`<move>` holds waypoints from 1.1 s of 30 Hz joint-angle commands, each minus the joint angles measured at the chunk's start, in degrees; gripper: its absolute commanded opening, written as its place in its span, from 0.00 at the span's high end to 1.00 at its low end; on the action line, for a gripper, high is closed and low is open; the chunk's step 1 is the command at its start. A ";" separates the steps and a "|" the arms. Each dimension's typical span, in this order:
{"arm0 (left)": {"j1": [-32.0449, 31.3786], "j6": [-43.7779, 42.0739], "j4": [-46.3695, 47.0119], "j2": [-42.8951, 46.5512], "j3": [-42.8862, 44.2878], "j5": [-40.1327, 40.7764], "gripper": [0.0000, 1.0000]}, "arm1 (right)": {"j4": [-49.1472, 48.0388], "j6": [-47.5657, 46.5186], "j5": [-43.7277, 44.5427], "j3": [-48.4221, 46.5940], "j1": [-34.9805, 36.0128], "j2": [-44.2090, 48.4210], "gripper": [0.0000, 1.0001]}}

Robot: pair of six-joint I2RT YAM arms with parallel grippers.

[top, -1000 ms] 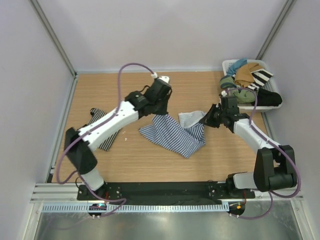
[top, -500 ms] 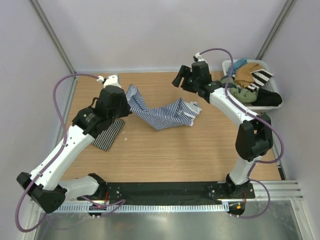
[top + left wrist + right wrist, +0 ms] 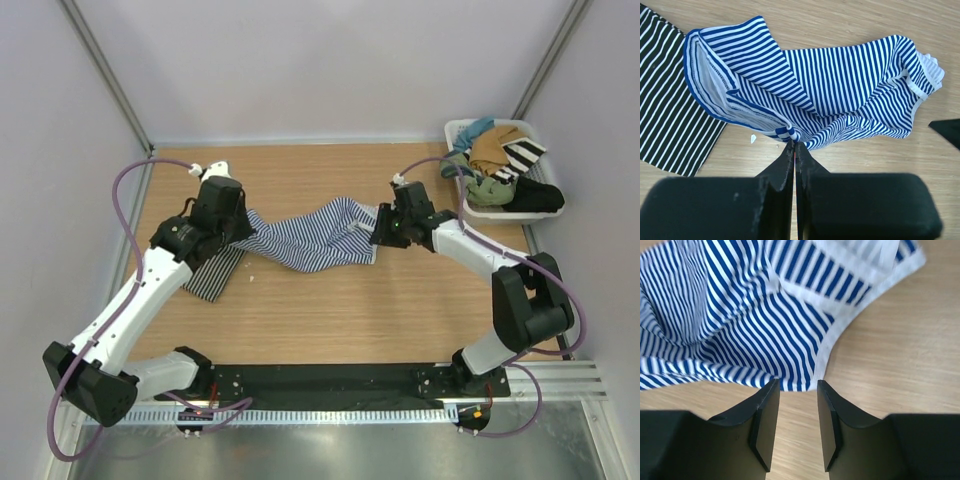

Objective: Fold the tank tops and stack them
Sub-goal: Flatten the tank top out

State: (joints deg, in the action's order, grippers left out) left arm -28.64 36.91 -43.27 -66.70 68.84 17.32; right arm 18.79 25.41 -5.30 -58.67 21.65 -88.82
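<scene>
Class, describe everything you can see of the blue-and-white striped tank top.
The blue-and-white tank top looks like soft, thin knit with narrow stripes, a blue band along one edge and white trim at its right end. It lies unfolded, crumpled and drawn out sideways across the wooden table. The left gripper is shut on a bunched fold at its left end. The right gripper stands open at its right edge, not holding it.
</scene>
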 commanded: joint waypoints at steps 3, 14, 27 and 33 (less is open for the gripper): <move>0.87 -0.34 1.60 -0.19 0.86 -0.80 1.00 | -6.38 3.41 -5.33 6.89 0.15 0.40 0.58; 1.05 0.01 1.25 0.16 -0.19 -1.59 1.00 | -16.40 7.46 -8.50 10.25 0.15 -6.80 0.50; 2.01 -0.26 0.46 -0.01 -0.11 -0.80 1.00 | -13.00 7.91 -4.99 8.06 0.06 -5.95 0.99; 6.83 0.97 3.27 -4.57 2.26 -4.30 1.00 | 0.79 2.73 1.70 -6.75 -1.34 -0.65 0.99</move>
State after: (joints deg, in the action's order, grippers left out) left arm -24.91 37.12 -42.98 -68.18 68.88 15.11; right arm 13.56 32.12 -8.78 -53.98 21.47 -93.34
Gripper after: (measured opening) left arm 0.003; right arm 0.057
